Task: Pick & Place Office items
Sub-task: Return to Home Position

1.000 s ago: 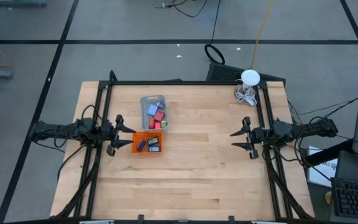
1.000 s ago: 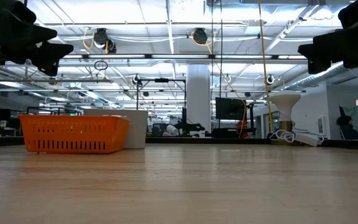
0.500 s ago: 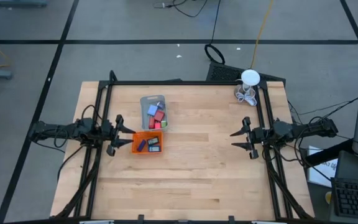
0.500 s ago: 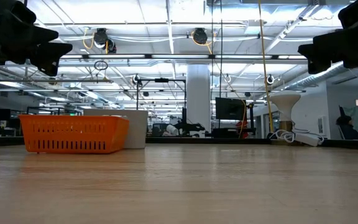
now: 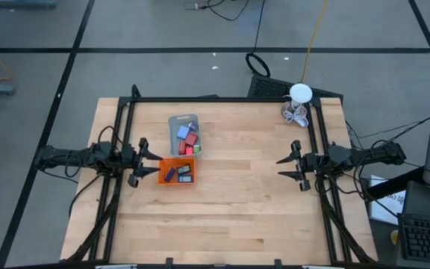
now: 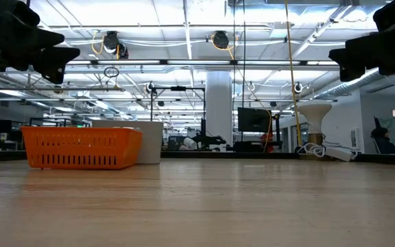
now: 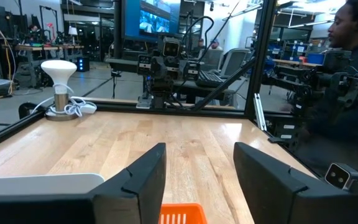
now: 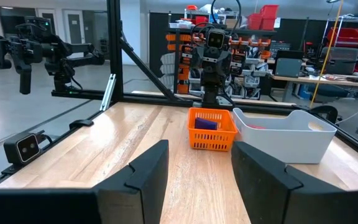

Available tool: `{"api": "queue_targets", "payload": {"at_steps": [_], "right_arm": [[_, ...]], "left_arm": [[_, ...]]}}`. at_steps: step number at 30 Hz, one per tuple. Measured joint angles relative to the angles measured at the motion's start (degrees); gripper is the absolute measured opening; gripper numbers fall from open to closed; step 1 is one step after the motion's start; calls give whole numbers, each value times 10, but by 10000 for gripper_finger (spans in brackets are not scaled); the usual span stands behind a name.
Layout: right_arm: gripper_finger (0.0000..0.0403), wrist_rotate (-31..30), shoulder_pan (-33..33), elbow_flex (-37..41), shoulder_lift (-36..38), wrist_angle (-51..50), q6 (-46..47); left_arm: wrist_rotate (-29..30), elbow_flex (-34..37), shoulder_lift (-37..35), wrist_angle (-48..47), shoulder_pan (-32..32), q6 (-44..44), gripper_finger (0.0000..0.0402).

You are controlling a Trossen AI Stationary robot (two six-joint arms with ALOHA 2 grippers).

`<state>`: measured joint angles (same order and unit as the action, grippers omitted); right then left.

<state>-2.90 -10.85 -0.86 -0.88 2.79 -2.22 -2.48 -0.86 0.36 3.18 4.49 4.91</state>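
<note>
Jaws spread and holding nothing, the left gripper hung just beside the orange tray at the left edge of the table. The right gripper, its jaws likewise spread and empty, hung well apart at the table's right edge, pointing inward. The office items lay gathered in two trays. Red, blue and pink pieces sat crowded in the grey tray, and dark blue and black ones in the orange tray touching it. No piece showed on the bare wood. A white lamp with looped cord stood at the far right corner.

The pieces looked like small hard plastic blocks, probably light, stiff and somewhat smooth. They would best be pinched from above across two flat opposite sides. Packed so close, a neighbour could be nudged or lifted along.
</note>
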Motion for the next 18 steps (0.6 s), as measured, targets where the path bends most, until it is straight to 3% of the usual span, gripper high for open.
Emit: {"api": "queue_targets", "payload": {"at_steps": [12,18], "right_arm": [[165,0,0,0,0,0,0],[167,0,0,0,0,0,0]], "left_arm": [[0,0,0,0,0,0,219],[0,0,0,0,0,0,215]]}}
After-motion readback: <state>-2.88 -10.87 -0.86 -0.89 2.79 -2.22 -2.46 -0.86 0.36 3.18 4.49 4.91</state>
